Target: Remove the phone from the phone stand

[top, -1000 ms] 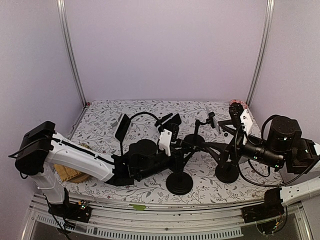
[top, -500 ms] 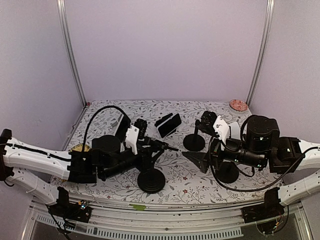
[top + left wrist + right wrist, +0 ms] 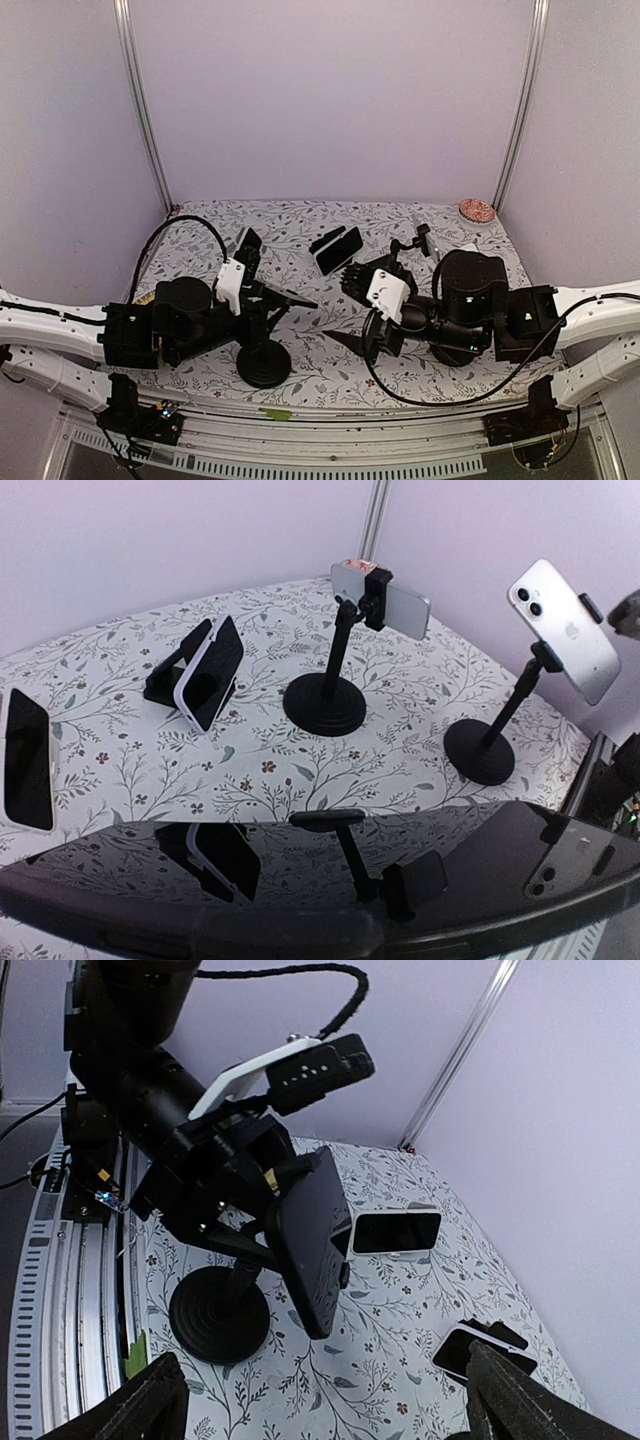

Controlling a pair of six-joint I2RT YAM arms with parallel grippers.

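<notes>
A black phone (image 3: 315,1235) sits clamped on a black stand with a round base (image 3: 218,1315). My left gripper (image 3: 272,300) is shut on this phone; its screen (image 3: 300,880) fills the bottom of the left wrist view and hides the fingers. In the top view the phone (image 3: 292,298) and the stand base (image 3: 262,363) are at front left-centre. My right gripper (image 3: 320,1365) is wide open and empty. It faces the phone from the right, a short way off, and also shows in the top view (image 3: 348,312).
Behind stand a silver phone on a pole stand (image 3: 380,595), a white phone on another pole stand (image 3: 563,630), a phone on a folding stand (image 3: 205,665) and a phone propped up on a low stand. A pink disc (image 3: 477,210) lies at the back right corner.
My left arm has drawn back to the left, and the black phone and its stand came along. My right arm has swung left toward them with its gripper open.
</notes>
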